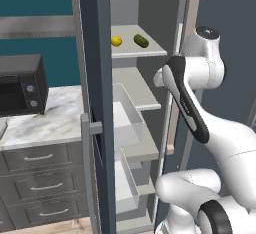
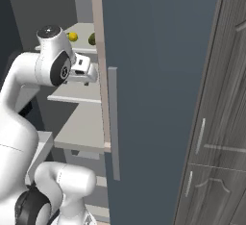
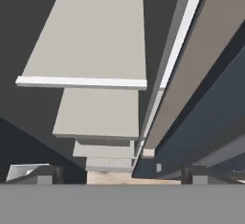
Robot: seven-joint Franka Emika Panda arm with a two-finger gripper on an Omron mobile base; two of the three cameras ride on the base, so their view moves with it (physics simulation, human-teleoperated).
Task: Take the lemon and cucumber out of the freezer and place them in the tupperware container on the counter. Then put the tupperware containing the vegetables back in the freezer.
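**Lemon and cucumber on the top freezer shelf, gripper wide and empty**

The lemon [image 1: 116, 41] lies on the uppermost light grey shelf [image 1: 137, 48] of the freezer [image 1: 97, 78], near the shelf's left side, and the cucumber [image 1: 141, 40] lies just beside it to the right, the two apart from each other. In the right base view the lemon [image 2: 72, 36] shows on the same shelf, and the cucumber [image 2: 92, 39] is partly hidden by the edge of the right-hand door [image 2: 158, 99]. Only the left door stands open. Below the top shelf come more grey shelves, and two clear bins are fixed to the inside of the open door.

The arm [image 1: 192, 103] reaches into the freezer opening at the height of the second shelf, below the two items. The gripper [image 3: 122, 175] looks down along the stacked shelves; its two dark fingertips [image 3: 45, 173] stand far apart at the bottom of the hand view, with nothing between them and nothing touched.

To the left of the freezer, the marbled counter [image 1: 55, 120] runs over dark grey drawers [image 1: 40, 178] with silver handles, and a black microwave [image 1: 22, 84] stands on it
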